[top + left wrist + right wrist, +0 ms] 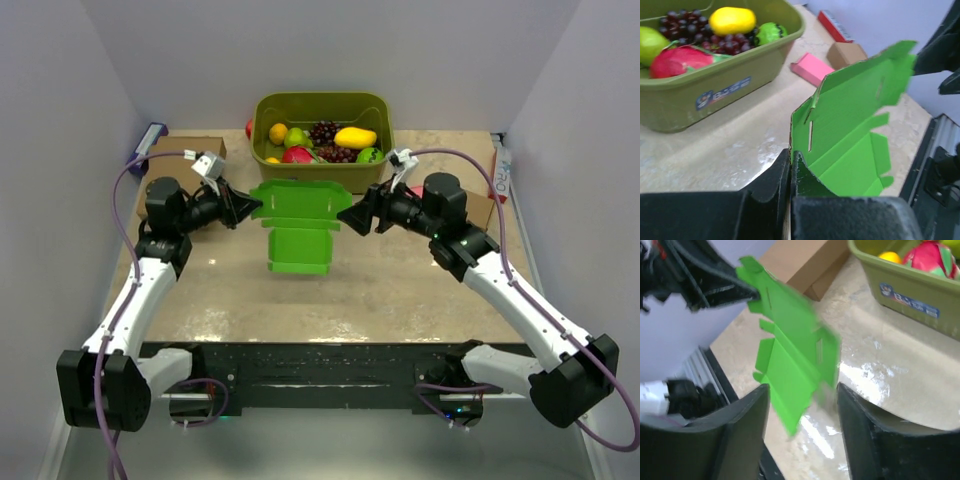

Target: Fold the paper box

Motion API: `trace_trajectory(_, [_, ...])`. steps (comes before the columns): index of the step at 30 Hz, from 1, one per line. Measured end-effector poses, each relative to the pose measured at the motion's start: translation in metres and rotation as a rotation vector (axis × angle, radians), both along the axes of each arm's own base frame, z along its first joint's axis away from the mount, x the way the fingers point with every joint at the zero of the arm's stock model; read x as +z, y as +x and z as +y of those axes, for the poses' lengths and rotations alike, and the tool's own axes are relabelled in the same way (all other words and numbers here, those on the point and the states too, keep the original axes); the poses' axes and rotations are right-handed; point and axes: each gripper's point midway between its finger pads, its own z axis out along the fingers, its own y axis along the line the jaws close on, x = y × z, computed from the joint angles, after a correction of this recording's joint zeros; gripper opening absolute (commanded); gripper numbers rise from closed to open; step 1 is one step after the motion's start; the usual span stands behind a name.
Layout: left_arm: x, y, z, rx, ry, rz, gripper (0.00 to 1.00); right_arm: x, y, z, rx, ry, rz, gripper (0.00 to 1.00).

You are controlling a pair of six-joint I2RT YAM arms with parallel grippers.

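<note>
While it hung clear of the pale, stone-patterned tabletop [400, 290], the bright green corrugated-paper box [298, 225] was carried between the two arms. It sat just in front of the olive-green plastic basin of fruit [320, 100].

Item: paper box.
- Condition: unfolded. It was a flat die-cut sheet with creases, narrow slots and tabbed flaps along its edges.
- Attitude: the upper panel ran roughly level between the arms, and the lower panels drooped along a crease toward the tabletop.
- Progress: no wall stood up and no tab was locked, so folding was judged barely begun.

Holder, left gripper [255, 207].
- State: its black fingers were pressed fully together on the sheet's left edge. The left wrist view showed them pinching the card partway along that edge.
- Purpose, as judged: to keep the sheet aloft and anchored so that the far side could be worked.

Holder, right gripper [345, 218].
- State: its jaws stood parted. In the right wrist view the sheet's right edge lay blurred in the gap between them, and neither finger was evidently pressing on it, so it held nothing.
- Purpose, as judged: placed to take a hold on that edge or on a flap.

Risk noted: with a single pinch at one edge, the thin sheet could sag or twist.
</note>
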Motion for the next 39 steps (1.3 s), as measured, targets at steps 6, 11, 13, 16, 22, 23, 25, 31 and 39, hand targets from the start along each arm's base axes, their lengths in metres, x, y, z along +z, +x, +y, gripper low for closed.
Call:
trace_trajectory(6, [-0.019, 0.01, 0.003, 0.145, 0.103, 0.018, 0.0, -0.002, 0.02, -0.026, -0.259, 0.019, 0.131, 0.91])
trace_trajectory(11, [-0.033, 0.006, -0.009, 0.169, 0.174, 0.039, 0.0, -0.007, 0.019, -0.029, -0.345, 0.185, 0.232, 0.92])
trace_trajectory(13, [-0.037, 0.005, -0.011, 0.174, 0.189, 0.046, 0.0, -0.021, 0.019, -0.025, -0.357, 0.24, 0.296, 0.93])
trace_trajectory(16, [-0.041, 0.005, -0.013, 0.179, 0.198, 0.052, 0.0, -0.048, 0.019, -0.012, -0.365, 0.296, 0.405, 0.95])
trace_trajectory(22, [-0.055, 0.001, -0.023, 0.168, 0.225, 0.065, 0.0, -0.07, 0.012, 0.026, -0.33, 0.378, 0.528, 0.95])
trace_trajectory(23, [-0.058, 0.0, -0.027, 0.158, 0.236, 0.064, 0.0, -0.07, 0.013, 0.03, -0.328, 0.399, 0.538, 0.95])
trace_trajectory(25, [-0.063, -0.003, -0.033, 0.14, 0.262, 0.054, 0.0, -0.074, 0.019, 0.034, -0.339, 0.444, 0.556, 0.95])
trace_trajectory(31, [-0.077, -0.009, -0.041, 0.121, 0.339, 0.02, 0.0, -0.108, 0.026, 0.039, -0.383, 0.524, 0.67, 0.93])
trace_trajectory(39, [-0.09, -0.002, -0.038, 0.134, 0.412, 0.002, 0.0, -0.101, 0.027, 0.028, -0.465, 0.636, 0.683, 0.93])
